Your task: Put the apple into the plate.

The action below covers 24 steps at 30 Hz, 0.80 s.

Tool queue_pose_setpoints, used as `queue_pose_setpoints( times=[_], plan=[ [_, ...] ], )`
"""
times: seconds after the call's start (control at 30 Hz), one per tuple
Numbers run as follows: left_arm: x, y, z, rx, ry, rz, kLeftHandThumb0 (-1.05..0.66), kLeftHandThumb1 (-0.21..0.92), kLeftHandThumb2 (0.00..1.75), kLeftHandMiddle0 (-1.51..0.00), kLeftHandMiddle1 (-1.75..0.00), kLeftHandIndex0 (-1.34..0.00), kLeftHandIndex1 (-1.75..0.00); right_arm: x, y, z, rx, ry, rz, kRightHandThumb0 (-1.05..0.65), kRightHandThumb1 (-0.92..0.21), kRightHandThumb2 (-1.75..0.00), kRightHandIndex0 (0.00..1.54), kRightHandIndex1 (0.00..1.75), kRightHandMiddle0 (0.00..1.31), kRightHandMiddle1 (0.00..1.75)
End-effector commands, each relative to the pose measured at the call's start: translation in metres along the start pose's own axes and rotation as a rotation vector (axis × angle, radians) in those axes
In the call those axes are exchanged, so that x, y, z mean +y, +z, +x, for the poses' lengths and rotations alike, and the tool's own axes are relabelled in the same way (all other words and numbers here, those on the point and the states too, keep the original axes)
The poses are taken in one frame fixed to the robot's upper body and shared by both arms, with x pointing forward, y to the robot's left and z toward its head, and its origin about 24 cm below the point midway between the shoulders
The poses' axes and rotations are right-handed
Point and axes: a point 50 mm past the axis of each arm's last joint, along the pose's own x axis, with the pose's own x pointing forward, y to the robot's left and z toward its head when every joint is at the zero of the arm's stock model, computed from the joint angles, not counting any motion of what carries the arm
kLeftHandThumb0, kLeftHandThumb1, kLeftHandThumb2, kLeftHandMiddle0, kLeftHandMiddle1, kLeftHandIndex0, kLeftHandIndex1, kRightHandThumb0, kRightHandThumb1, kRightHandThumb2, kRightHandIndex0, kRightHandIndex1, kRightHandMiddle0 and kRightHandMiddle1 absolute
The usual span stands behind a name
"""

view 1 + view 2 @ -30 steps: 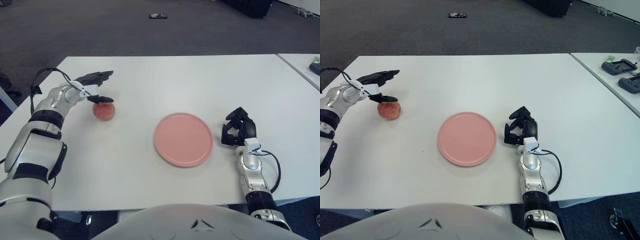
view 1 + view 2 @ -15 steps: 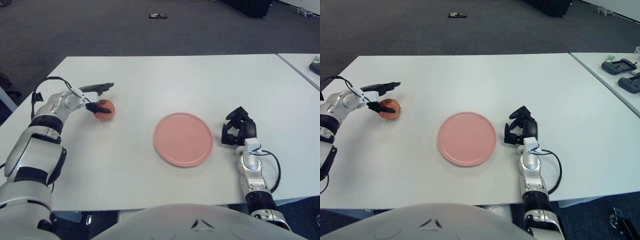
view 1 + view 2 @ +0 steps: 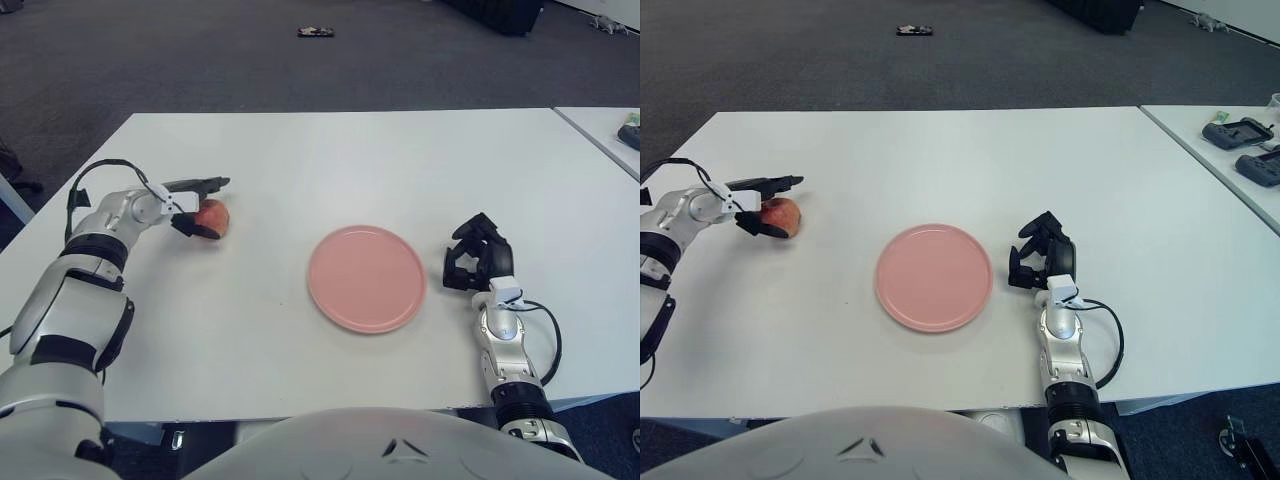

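A broad white table (image 3: 300, 150) with a smooth matte top and square corners fills most of the view, standing on a dark grey carpeted floor (image 3: 200, 60) where a small dark object (image 3: 316, 32) lies far off. A second white table (image 3: 1240, 150) sits just to the right, apart by a narrow gap, carrying two dark handheld devices (image 3: 1240, 133). Near the middle of the main table lies the plate (image 3: 366, 278), a flat round disc in plain salmon pink with a shallow raised rim and nothing on it. The apple (image 3: 211, 216) is well to the left of the plate, sitting on the tabletop near the left edge; it is small and rounded, red blending into a paler peach-yellow, with a dull skin. The left hand (image 3: 192, 205), black-fingered on a silver jointed forearm with a looped black cable, is at the apple: one long finger (image 3: 205, 183) reaches straight past the far side of the fruit while another curls against its near-left side, so the fingers bracket it narrowly; a firm grip cannot be confirmed. The right hand (image 3: 477, 255) shows just right of the plate, its black fingers curled in, holding nothing.
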Motion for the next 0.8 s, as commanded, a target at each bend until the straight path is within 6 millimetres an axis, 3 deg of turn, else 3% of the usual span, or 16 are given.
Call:
queue_pose_setpoints(
  times=[0.0,0.43,0.77],
  plan=[
    [-0.009,0.004,0.006,0.015,-0.042,0.015,-1.0,0.64,0.29,0.0,0.0,0.0,0.0,0.0,-0.01,-0.012,0.044,-0.003,0.014,-0.01,-0.11,-1.57,0.77,1.75,0.53,1.74],
    [-0.037,0.01,0.023,0.081,-0.055,-0.037,-1.0,0.66,0.3,0.0,0.0,0.0,0.0,-0.001,-0.01,-0.013,0.058,-0.009,0.005,-0.01,-0.24,-1.42,0.67,1.73,0.44,1.75],
    [-0.045,0.018,0.03,0.1,-0.004,-0.035,-0.99,0.71,0.32,0.0,0.0,0.0,0.0,-0.001,-0.007,-0.014,0.019,-0.016,0.019,-0.01,-0.09,-1.59,0.78,1.75,0.54,1.75]
  ],
)
